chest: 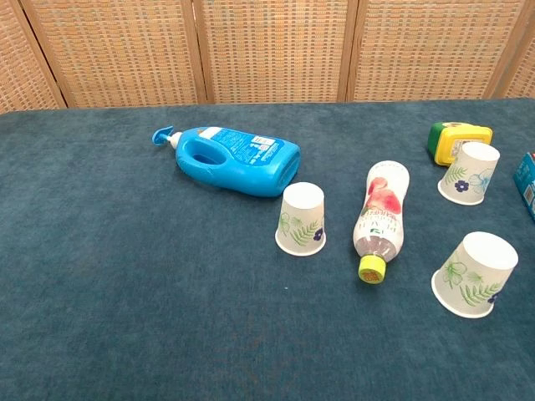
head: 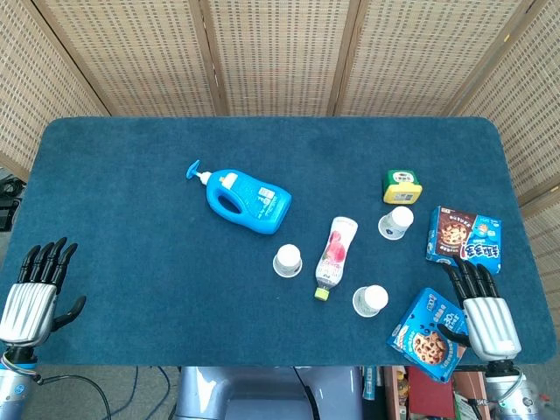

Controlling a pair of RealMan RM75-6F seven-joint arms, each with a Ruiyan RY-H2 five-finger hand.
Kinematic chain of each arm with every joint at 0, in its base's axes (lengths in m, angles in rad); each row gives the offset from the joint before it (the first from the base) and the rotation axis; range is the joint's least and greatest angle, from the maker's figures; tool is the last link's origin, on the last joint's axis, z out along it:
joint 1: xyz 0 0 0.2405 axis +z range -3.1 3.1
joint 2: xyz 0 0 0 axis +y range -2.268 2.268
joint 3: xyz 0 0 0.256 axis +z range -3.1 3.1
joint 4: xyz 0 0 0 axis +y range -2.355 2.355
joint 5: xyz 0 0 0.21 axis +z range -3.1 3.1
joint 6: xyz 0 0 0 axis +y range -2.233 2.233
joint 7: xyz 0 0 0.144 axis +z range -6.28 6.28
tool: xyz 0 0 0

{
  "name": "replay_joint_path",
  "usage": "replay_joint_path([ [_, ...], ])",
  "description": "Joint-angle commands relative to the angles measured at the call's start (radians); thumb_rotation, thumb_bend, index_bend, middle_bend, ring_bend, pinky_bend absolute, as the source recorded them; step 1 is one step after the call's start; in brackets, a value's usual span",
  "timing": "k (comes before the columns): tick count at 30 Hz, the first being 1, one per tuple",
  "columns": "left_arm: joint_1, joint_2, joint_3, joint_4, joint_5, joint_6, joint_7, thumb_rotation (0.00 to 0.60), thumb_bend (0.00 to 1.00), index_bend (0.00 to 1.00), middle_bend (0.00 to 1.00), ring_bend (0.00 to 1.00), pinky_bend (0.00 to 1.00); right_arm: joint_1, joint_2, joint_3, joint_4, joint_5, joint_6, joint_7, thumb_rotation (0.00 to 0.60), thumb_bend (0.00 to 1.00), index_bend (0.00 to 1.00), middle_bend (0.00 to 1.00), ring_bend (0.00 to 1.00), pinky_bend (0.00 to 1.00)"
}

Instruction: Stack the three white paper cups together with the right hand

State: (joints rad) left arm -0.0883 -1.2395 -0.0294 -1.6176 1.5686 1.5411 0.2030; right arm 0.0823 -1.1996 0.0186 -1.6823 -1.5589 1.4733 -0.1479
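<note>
Fingers (head: 468, 278) apart from cups (head: 370, 300)

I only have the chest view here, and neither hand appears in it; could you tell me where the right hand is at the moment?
Observer: The right hand hovers at the table's near right corner, fingers apart, holding nothing.
Operator: Is anything beneath it?
Observer: A blue cookie pack lies partly under it at the table edge.
Operator: Which cup is nearest to it?
Observer: The nearest cup, upside down, lies left of that pack.
Operator: And the left hand?
Observer: The left hand is at the near left corner, empty.
</note>
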Motion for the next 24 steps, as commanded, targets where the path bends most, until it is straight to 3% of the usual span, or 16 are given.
replay_joint_path([
  [1, 0.000, 0.000, 0.001, -0.001, 0.001, 0.001, 0.002, 0.600, 0.31, 0.00, 0.00, 0.00, 0.00, 0.000, 0.001, 0.000, -0.001, -0.002, 0.001, 0.001, 0.600, 0.13, 0.01, 0.00, 0.00, 0.00],
  [24, 0.005, 0.005, 0.003, -0.009, 0.010, 0.011, 0.001, 0.600, 0.32, 0.00, 0.00, 0.00, 0.00, -0.001, -0.001, -0.002, -0.006, -0.020, 0.010, -0.004, 0.600, 0.13, 0.01, 0.00, 0.00, 0.00],
])
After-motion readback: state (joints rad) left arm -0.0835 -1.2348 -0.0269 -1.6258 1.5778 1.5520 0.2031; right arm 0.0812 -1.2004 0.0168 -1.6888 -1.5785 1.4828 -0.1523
